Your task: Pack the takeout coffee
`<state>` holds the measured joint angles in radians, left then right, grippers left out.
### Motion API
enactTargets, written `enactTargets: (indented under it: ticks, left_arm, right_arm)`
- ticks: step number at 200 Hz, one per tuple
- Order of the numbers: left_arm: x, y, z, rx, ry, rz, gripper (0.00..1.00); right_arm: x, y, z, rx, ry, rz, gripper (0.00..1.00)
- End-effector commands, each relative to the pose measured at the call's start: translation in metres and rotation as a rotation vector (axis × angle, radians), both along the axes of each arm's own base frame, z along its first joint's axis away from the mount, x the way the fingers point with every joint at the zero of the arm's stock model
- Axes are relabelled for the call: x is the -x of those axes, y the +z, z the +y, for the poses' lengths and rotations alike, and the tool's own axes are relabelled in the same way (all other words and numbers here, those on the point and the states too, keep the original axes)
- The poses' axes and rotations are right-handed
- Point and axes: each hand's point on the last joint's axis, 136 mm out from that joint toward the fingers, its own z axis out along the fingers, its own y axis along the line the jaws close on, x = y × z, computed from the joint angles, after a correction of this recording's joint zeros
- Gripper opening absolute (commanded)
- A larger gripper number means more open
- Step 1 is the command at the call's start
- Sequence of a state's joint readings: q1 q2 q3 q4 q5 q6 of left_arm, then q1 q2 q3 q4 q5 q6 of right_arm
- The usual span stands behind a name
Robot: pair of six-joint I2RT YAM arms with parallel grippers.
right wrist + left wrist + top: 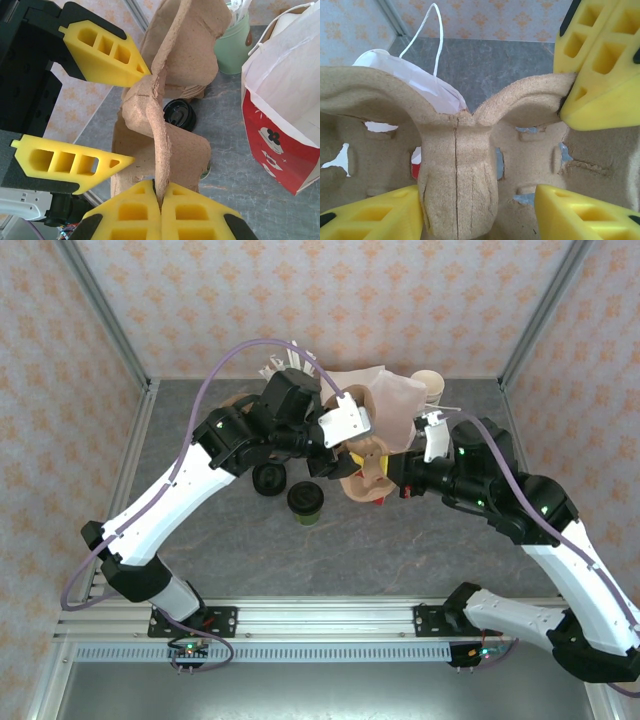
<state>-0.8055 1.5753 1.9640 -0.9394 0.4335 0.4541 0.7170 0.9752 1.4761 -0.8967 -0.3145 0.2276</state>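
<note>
The takeout coffee (305, 502), a dark cup with a black lid, stands on the table in front of the grippers, and neither gripper touches it. Both grippers are at a tan pulp cup carrier (366, 468) held tilted above the table. My right gripper (161, 200) is shut on the carrier's (185, 35) thin edge. My left gripper (480, 220) is open, and its yellow fingers (375, 215) straddle the carrier's centre post (457, 165). In the right wrist view, the left gripper (140, 116) spreads round the carrier's far side.
A white paper bag (385, 400) with a red printed side (280, 150) stands open behind the carrier. A loose black lid (268, 479) lies left of the coffee. A green cup of sticks (232, 45) and a cream cup (428, 385) stand at the back.
</note>
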Motion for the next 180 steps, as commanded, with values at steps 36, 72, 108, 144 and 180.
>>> enactTargets:
  ticks: [36, 72, 108, 144, 180]
  left_arm:
    - [0.002, 0.025, -0.011, 0.040, -0.038, -0.079, 0.62]
    - [0.000, 0.021, -0.012, 0.023, -0.045, -0.081, 0.65]
    - [-0.001, 0.012, -0.009, -0.007, -0.035, -0.072, 0.65]
    - [-0.004, 0.003, -0.006, -0.036, -0.020, -0.067, 0.63]
    - [-0.004, -0.005, -0.005, -0.060, -0.015, -0.049, 0.60]
  right_arm:
    - [0.008, -0.003, 0.007, 0.002, 0.066, 0.013, 0.00]
    - [0.009, -0.003, 0.007, 0.004, 0.070, 0.014, 0.00]
    - [0.009, -0.001, 0.005, 0.004, 0.062, 0.009, 0.00]
    - [0.010, 0.001, 0.004, 0.002, 0.061, 0.005, 0.00]
    - [0.008, 0.002, 0.002, 0.004, 0.048, -0.001, 0.00]
